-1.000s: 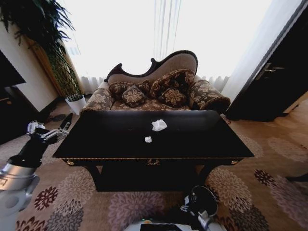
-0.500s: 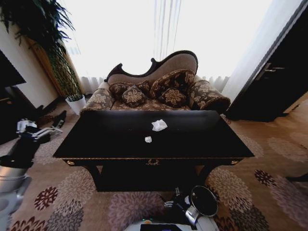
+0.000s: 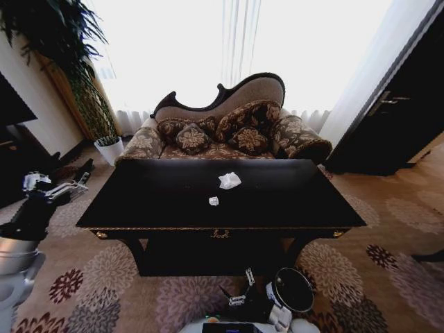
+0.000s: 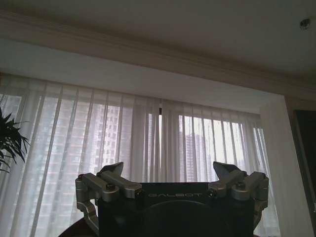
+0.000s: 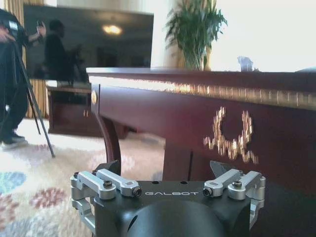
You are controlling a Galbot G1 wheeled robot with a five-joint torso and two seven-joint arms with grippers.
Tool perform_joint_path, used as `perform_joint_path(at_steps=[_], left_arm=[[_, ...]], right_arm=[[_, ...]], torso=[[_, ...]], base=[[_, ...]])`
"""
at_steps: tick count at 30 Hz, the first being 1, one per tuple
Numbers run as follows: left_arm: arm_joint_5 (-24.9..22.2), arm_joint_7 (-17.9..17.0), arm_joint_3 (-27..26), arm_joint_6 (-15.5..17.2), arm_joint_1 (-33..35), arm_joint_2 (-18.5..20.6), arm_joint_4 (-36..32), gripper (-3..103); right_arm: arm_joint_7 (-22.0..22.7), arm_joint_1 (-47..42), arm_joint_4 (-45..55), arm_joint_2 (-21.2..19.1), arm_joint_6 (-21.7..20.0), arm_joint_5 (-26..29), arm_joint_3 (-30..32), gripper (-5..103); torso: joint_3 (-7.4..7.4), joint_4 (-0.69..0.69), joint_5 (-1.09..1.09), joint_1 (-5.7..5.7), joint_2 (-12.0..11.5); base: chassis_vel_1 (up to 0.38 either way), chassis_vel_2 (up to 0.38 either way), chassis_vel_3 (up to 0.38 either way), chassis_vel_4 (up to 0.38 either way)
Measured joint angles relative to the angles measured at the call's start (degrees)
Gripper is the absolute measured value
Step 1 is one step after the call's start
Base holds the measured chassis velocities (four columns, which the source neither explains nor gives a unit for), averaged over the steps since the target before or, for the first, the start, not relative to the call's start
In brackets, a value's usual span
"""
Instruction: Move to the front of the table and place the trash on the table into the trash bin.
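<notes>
Black and glossy, the table [image 3: 277,201] sits square ahead of you, with the crumpled white tissue [image 3: 229,180] near its middle and the tiny white scrap [image 3: 214,201] just nearer you. Your left gripper [image 3: 69,187] hangs off the table's left end, fingers spread, empty. Your right gripper [image 3: 241,290] moves low before the table, beside the trash bin [image 3: 294,289], open, empty.

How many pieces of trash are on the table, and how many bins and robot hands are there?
Tissue: 1
Scrap: 1
Bin: 1
Hands: 2, left hand beside the table, right hand low in front of it
Total: 5
</notes>
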Motion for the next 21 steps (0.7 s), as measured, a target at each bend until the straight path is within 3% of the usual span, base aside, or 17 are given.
perform_joint_path(at_steps=[6, 13, 21], left_arm=[[-1.9, -0.3, -2.6, 0.3, 0.1, 0.6, 0.6, 100], [-3.7, -0.7, -5.6, 0.3, -0.6, 2.2, 3.4, 100], [-2.1, -1.4, -4.1, 0.4, -0.2, 0.4, 2.3, 100]], right_arm=[[-0.3, -0.8, 5.4, -1.2, -3.2, 2.7, 0.6, 100], [-1.8, -1.1, 9.8, -0.9, -3.9, 5.3, 3.3, 100], [-2.0, -0.4, 12.9, -1.8, -4.3, 8.5, 6.2, 100]], torso=[[0.0, 0.01, 0.0, 0.0, 0.0], [0.0, 0.01, 0.0, 0.0, 0.0], [0.01, 0.01, 0.01, 0.0, 0.0]], base=[[0.0, 0.0, 0.0, 0.0], [0.0, 0.0, 0.0, 0.0], [0.0, 0.0, 0.0, 0.0]])
